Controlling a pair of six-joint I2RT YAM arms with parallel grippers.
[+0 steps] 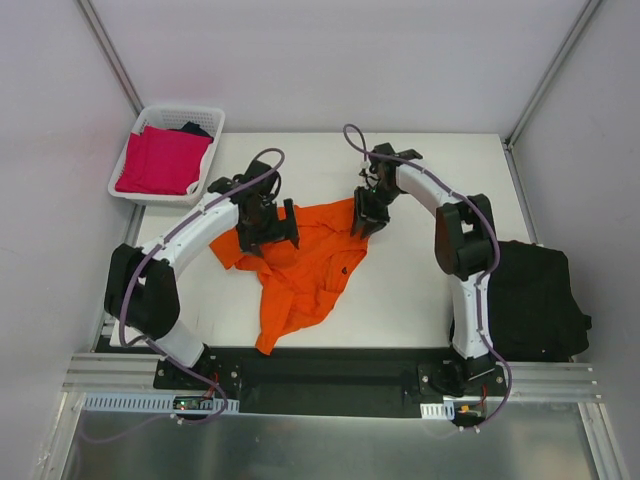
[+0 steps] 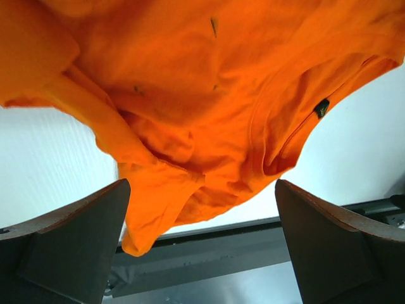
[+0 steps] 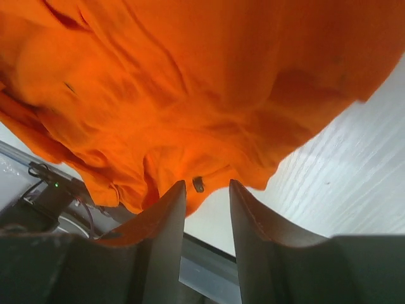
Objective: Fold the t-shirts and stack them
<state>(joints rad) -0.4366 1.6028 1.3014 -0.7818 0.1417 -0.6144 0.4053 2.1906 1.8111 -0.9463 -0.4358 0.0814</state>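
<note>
A bright orange t-shirt (image 1: pixel 300 265) lies crumpled in the middle of the table, one end trailing toward the near edge. My left gripper (image 1: pixel 268 232) hovers over its upper left part, fingers spread wide. In the left wrist view the orange t-shirt (image 2: pixel 209 95) lies beyond the gripper (image 2: pixel 202 187), with nothing between the jaws. My right gripper (image 1: pixel 362 222) is at the shirt's upper right corner. In the right wrist view its jaws (image 3: pixel 207 185) stand narrowly apart, with the orange t-shirt (image 3: pixel 190 82) edge just beyond the tips. A black t-shirt (image 1: pixel 535 300) lies folded at the right edge.
A white lattice basket (image 1: pixel 165 198) stands at the back left, holding a magenta-pink t-shirt (image 1: pixel 160 160) and a bit of black cloth (image 1: pixel 195 128). Bare white table (image 1: pixel 420 290) lies between the orange shirt and the right arm. Walls enclose the table.
</note>
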